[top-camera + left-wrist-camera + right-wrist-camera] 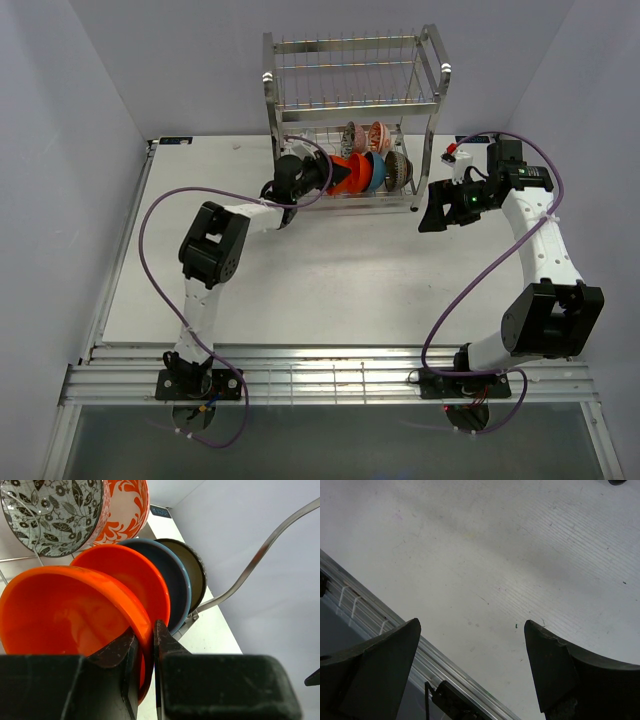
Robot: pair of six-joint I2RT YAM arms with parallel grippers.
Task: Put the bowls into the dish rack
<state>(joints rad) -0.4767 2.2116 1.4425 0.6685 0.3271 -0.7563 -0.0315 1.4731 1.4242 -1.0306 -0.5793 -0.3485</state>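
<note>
My left gripper (145, 630) is shut on the rim of a plain orange-red bowl (60, 615), held on edge at the left end of the row in the lower tier of the dish rack (350, 75). Behind it stand a second orange-red bowl (135, 575), a blue bowl (175, 580) and a brown bowl (192, 570). A red-and-white patterned bowl (125, 510) and a grey floral bowl (50, 515) stand further back. In the top view the left gripper (325, 176) reaches into the rack's left side. My right gripper (432, 215) is open and empty, right of the rack, above bare table (495, 555).
The rack's upper tier (350, 100) holds nothing. A rack wire (260, 555) curves past on the right of the bowls. The table's ribbed metal front rail (370, 615) shows below the right gripper. White walls enclose the table on three sides.
</note>
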